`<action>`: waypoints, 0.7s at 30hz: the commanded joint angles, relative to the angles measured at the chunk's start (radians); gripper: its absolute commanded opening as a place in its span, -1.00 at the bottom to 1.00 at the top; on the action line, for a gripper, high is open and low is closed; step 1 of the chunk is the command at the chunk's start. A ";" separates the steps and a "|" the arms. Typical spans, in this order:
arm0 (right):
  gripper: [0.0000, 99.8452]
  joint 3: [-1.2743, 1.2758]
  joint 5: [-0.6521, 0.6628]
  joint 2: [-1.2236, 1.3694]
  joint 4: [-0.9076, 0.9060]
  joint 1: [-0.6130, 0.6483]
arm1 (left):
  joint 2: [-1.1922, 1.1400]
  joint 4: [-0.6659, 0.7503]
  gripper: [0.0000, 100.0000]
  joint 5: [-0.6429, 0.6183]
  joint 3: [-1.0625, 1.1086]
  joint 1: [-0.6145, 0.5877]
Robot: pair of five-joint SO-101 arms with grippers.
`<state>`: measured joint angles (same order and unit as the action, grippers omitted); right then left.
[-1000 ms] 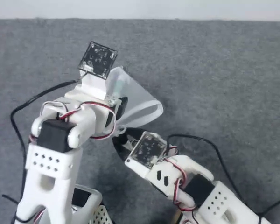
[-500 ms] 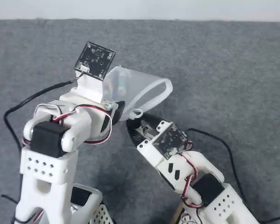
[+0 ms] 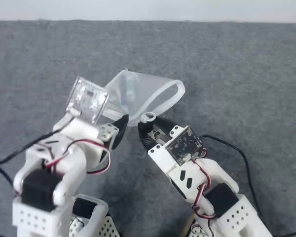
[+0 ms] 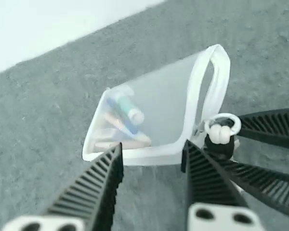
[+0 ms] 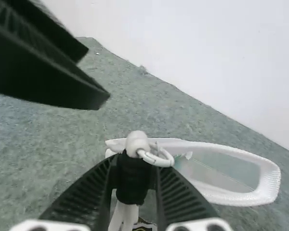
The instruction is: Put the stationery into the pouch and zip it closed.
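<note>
Grey felt-like surface, with a pale wall along the 12 o'clock edge of the high view. At far left a black cable loops off the left arm toward 9 o'clock. The left gripper has its jaws part open and holds nothing. Its tips sit just short of the near edge of the pouch, one toward each end of that edge; I cannot tell whether they touch it. In the high view the left arm's camera board covers the pouch's corner at 8 o'clock. The pouch is translucent and lies at 12 o'clock of both grippers. The stationery is bunched inside its closed end, at about 10 o'clock within the pouch. The white zip band gapes in a loop at the 3 o'clock end. The zipper pull, a white bead and ring, sits at the pouch's 6 o'clock corner. The right gripper is clamped narrow on it, approaching from 5 o'clock. The right gripper's black fingers lie just beside the left gripper, at its 3 o'clock. A second cable trails off the right arm toward 4 o'clock.
</note>
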<state>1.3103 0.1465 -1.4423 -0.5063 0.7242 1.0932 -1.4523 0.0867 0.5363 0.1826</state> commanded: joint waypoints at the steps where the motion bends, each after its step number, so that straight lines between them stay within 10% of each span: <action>1: -0.99 -0.064 -0.006 -0.033 -0.004 -0.044 | 0.124 0.068 -0.58 0.037 0.050 0.006; 21: -0.99 -0.152 0.040 -0.041 -0.153 -0.048 | 0.399 0.176 -0.49 0.227 0.427 0.158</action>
<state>1.2474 0.1695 -1.4423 -0.6475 0.6843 1.4691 -1.3096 0.2816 0.9521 0.3099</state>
